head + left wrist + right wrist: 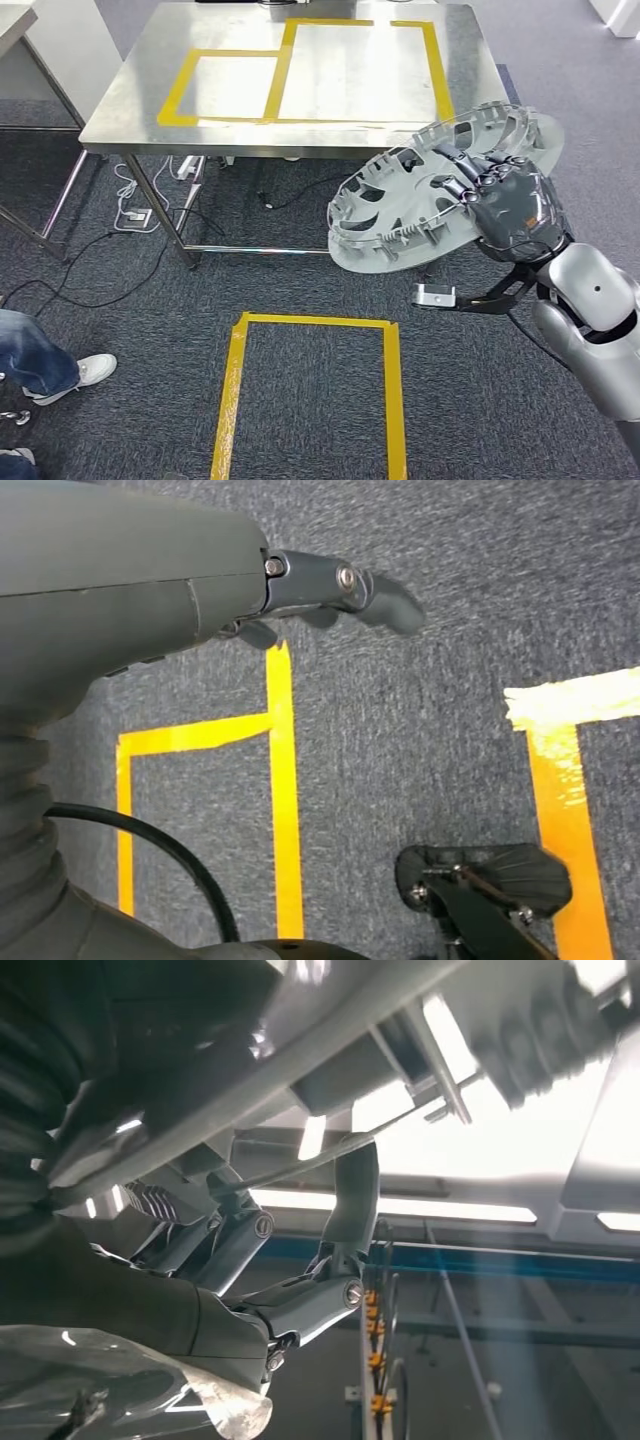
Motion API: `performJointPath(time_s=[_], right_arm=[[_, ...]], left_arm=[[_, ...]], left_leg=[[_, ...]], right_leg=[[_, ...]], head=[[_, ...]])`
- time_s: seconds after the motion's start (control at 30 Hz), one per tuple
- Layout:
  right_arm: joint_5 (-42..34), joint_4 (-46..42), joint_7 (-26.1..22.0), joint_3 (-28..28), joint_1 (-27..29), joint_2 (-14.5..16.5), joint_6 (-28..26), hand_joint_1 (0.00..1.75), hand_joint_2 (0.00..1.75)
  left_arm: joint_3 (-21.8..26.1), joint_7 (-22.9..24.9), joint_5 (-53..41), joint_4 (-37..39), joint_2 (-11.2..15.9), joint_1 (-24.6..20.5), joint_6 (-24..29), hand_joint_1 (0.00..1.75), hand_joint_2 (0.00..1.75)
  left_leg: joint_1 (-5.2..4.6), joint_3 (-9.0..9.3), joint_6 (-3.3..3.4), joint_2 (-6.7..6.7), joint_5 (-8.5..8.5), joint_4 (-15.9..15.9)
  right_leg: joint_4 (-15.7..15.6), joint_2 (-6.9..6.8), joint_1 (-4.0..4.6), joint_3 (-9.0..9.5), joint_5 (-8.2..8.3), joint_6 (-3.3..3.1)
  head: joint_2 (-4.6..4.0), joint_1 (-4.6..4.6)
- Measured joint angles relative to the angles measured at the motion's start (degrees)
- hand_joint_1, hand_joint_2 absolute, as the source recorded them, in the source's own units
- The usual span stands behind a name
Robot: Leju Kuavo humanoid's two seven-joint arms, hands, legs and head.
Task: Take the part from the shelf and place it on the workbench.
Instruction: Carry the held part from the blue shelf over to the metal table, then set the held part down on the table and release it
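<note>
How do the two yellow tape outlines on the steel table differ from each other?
On the table, the left outline is smaller and starts lower down; the right outline is larger and reaches further toward the far edge. Both are yellow tape rectangles sharing one middle strip, and both are empty.

The tabletop (136,95) was brushed, dully gleaming metal; the wheel cover (392,215) looked like silvery plastic, the floor (483,400) rough grey carpet.
</note>
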Motion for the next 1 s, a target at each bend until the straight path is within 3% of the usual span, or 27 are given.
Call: performJointPath(time_s=[0.07,0.17,0.2,0.23,0.27,0.33,0.37,0.43,0.5,0.57,0.67,0.7,0.73,0.77,0.83,0.87,0.9,1.0], right_arm=[[0.23,-0.24,0.09,-0.28,-0.21,0.01,0.03,1.75,1.75],[0.48,-0.38,0.38,-0.70,-1.34,0.11,0.40,1.75,1.75],[0.49,-0.38,0.47,-0.73,-1.80,0.18,0.68,1.75,1.75],[0.48,-0.38,0.52,-0.73,-2.22,0.26,0.98,1.75,1.75],[0.47,-0.38,0.55,-0.73,-2.59,0.33,1.31,1.75,1.75],[0.45,-0.37,0.54,-0.73,-3.43,0.50,1.84,1.75,1.75],[0.45,-0.35,0.55,-0.73,-3.91,0.59,2.03,1.75,1.75],[0.44,-0.31,0.56,-0.71,-4.77,0.75,2.21,1.75,1.75],[0.43,-0.26,0.55,-0.67,-5.26,0.86,2.25,1.75,1.75],[0.40,-0.20,0.53,-0.66,-5.59,0.91,2.25,1.75,1.75],[0.41,-0.03,0.55,-0.61,-6.06,0.92,2.26,1.75,1.75],[0.41,0.08,0.56,-0.55,-6.08,0.92,2.28,1.75,1.75],[0.42,0.20,0.56,-0.43,-6.07,0.92,2.31,1.75,1.75],[0.42,0.32,0.55,-0.28,-6.05,0.92,2.33,1.75,1.75],[0.43,0.50,0.56,-0.08,-6.09,0.92,2.36,1.75,1.75],[0.43,0.57,0.57,0.00,-6.20,0.93,2.37,1.75,1.75],[0.45,0.63,0.60,0.07,-6.34,0.95,2.38,1.75,1.75],[0.52,0.76,0.67,0.25,-6.57,0.96,2.44,1.75,1.75]], left_arm=[[-0.09,-0.29,-0.19,0.00,0.22,0.02,-0.12,0.00,1.75],[-0.34,-0.66,-0.47,0.00,0.34,0.00,-0.30,0.00,1.75],[-0.40,-0.68,-0.52,0.00,0.36,0.00,-0.42,0.00,1.75],[-0.45,-0.69,-0.56,0.00,0.37,0.00,-0.59,0.00,1.75],[-0.51,-0.71,-0.57,0.00,0.38,0.00,-0.79,0.00,1.75],[-0.72,-0.74,-0.60,0.00,0.48,0.02,-1.10,0.00,1.75],[-0.82,-0.75,-0.60,0.00,0.54,0.01,-1.20,0.00,1.75],[-1.01,-0.79,-0.61,0.00,0.63,-0.07,-1.36,0.00,1.75],[-1.17,-0.84,-0.59,0.00,0.60,-0.07,-1.41,0.00,1.75],[-1.27,-0.90,-0.53,0.00,0.58,-0.06,-1.40,0.00,1.75],[-1.29,-0.95,-0.44,0.00,0.55,-0.22,-1.68,0.00,1.75],[-1.29,-0.96,-0.41,0.00,0.53,-0.20,-1.85,0.00,1.75],[-1.29,-0.97,-0.38,0.00,0.52,-0.15,-1.98,0.00,1.75],[-1.29,-0.97,-0.36,0.00,0.52,-0.09,-2.02,0.00,1.75],[-1.29,-0.96,-0.32,0.00,0.51,-0.03,-1.93,0.00,1.75],[-1.29,-0.95,-0.31,0.00,0.52,-0.06,-1.88,0.00,1.75],[-1.29,-0.95,-0.28,0.00,0.52,-0.11,-1.85,0.00,1.75],[-1.29,-0.95,-0.24,-0.01,0.57,-0.21,-1.74,0.00,1.75]], left_leg=[[0.13,-0.97,-0.75,0.20,-1.62,2.44],[0.61,-5.67,-1.73,0.41,-6.24,12.80],[0.70,-6.88,-1.82,0.43,-6.82,15.31],[0.74,-7.21,-1.80,0.43,-6.28,15.83],[0.75,-6.57,-1.66,0.44,-4.71,14.23],[0.62,-3.35,-1.02,0.45,-0.59,7.04],[0.49,-1.84,-0.68,0.47,0.56,3.63],[0.23,-0.49,-0.22,0.49,0.57,0.43],[0.32,-0.19,0.12,0.44,0.30,-0.34],[0.59,0.43,0.71,0.35,0.35,-1.08],[0.63,0.93,1.38,0.30,0.00,-1.39],[0.60,1.12,1.46,0.30,-0.25,-1.35],[0.59,1.42,1.47,0.28,-0.55,-1.33],[0.60,1.85,1.41,0.25,-0.90,-1.29],[0.63,2.92,1.09,0.16,-1.75,-1.21],[0.55,3.26,0.83,0.10,-2.16,-1.08],[0.46,3.40,0.56,0.07,-2.47,-0.95],[0.32,3.42,-0.18,0.13,-3.09,-0.83]], right_leg=[[-0.15,-0.16,-0.23,0.30,-0.05,-0.66],[-0.18,-0.36,-0.24,0.66,-0.30,-1.32],[-0.17,-0.36,-0.22,0.80,-0.38,-1.38],[-0.17,-0.35,-0.20,0.98,-0.49,-1.40],[-0.17,-0.35,-0.17,1.22,-0.62,-1.37],[-0.18,-0.33,-0.07,1.71,-0.97,-1.17],[-0.16,-0.30,0.02,1.77,-1.12,-0.97],[-0.25,-0.29,0.10,1.63,-1.27,-0.43],[-0.47,-0.39,0.03,1.53,-1.43,0.20],[1.24,-0.36,0.00,0.65,-2.59,0.65],[11.05,-0.20,-0.01,-4.86,-6.35,0.96],[13.85,-0.20,-0.01,-6.75,-6.80,1.07],[14.84,-0.20,-0.02,-7.80,-6.15,1.16],[13.62,-0.21,-0.04,-7.72,-4.36,1.22],[6.90,-0.24,-0.12,-5.14,0.36,1.30],[3.77,-0.25,-0.08,-3.58,1.72,1.28],[1.60,-0.23,-0.02,-2.38,2.02,1.05],[-0.06,-0.08,0.11,-0.99,0.63,-0.12]], head=[[0.00,-0.15],[0.00,-0.29],[0.00,-0.30],[0.00,-0.31],[0.00,-0.30],[0.00,-0.27],[0.00,-0.25],[0.00,-0.24],[0.00,-0.29],[0.00,-0.14],[0.00,0.14],[0.00,0.16],[0.00,0.17],[0.00,0.18],[0.00,0.17],[0.00,0.18],[0.00,0.20],[0.00,0.21]])
